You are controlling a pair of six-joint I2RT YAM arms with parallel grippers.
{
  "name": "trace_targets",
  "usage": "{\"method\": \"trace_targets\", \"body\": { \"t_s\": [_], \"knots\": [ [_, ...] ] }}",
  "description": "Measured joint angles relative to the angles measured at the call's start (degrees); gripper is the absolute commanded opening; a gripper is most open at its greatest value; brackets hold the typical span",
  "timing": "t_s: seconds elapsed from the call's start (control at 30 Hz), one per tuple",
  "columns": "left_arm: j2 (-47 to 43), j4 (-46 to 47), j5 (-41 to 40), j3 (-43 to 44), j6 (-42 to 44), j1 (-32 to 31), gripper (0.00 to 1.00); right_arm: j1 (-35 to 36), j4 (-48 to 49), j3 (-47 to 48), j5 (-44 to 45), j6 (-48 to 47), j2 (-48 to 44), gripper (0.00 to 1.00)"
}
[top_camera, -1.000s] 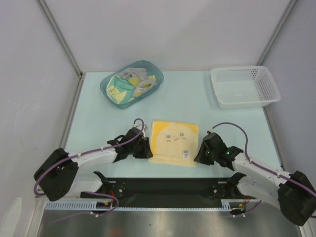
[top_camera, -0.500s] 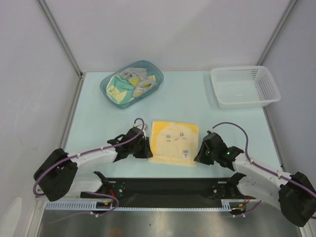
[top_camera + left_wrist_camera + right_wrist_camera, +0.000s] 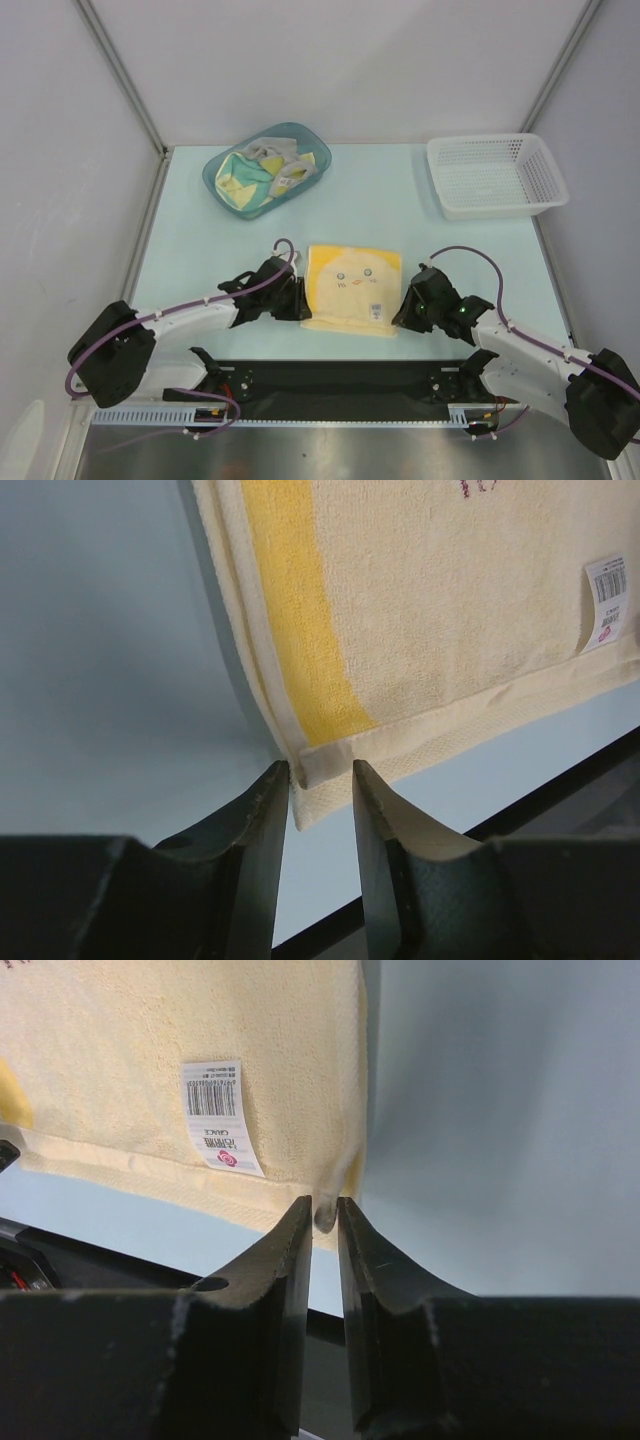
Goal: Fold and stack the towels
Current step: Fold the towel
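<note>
Both arms have barely shifted; left gripper (image 3: 320,780) straddles the cream towel's (image 3: 351,288) 7 o'clock corner, right gripper (image 3: 324,1218) pinches its 5 o'clock corner.

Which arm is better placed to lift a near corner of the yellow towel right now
Right: the right pincer already pinches the towel corner, while the left pincer only straddles its corner, jaws apart.

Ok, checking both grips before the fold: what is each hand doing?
Left hand: partly open around the towel corner, not clamped.
Right hand: pinching the towel's other near corner.
</note>
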Motion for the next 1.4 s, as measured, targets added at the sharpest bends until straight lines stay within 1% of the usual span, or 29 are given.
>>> {"method": "trace_targets", "body": {
  "t_s": [0.1, 0.3, 0.37, 0.4, 0.5, 0.73, 1.03, 1.4],
  "knots": [
    [0.0, -0.1, 0.0, 0.2, 0.0, -0.2, 0.40, 0.1, 0.0, 0.1, 0.1, 0.0, 0.0, 0.19],
    [0.0, -0.5, -0.2, 0.7, 0.0, -0.4, 0.40, 0.3, 0.0, 0.1, 0.2, 0.0, 0.0, 0.13],
    [0.0, -0.6, -0.4, 0.7, 0.0, -0.5, 0.40, 0.4, 0.0, 0.1, 0.2, 0.0, 0.0, 0.10],
    [0.0, -0.8, -0.5, 0.7, 0.0, -0.5, 0.41, 0.4, 0.0, 0.1, 0.2, 0.0, 0.0, 0.07],
    [0.0, -1.8, -1.1, 1.0, 0.0, -0.8, 0.45, 0.5, 0.0, 0.1, 0.2, -0.2, 0.0, 0.00],
    [-1.8, -2.7, -1.9, 1.4, -0.1, -1.2, 0.47, 0.8, 0.2, 0.1, 0.2, -0.2, 0.0, 0.00],
    [-2.2, -2.6, -1.9, 1.4, -0.3, -1.5, 0.44, 1.0, 0.3, 0.1, 0.2, -0.2, 0.0, 0.00],
    [1.9, -0.1, -1.9, 1.4, -1.2, -1.7, 0.41, 1.1, 0.5, 0.1, 0.2, -0.2, -1.3, 0.00]
  ]
}}
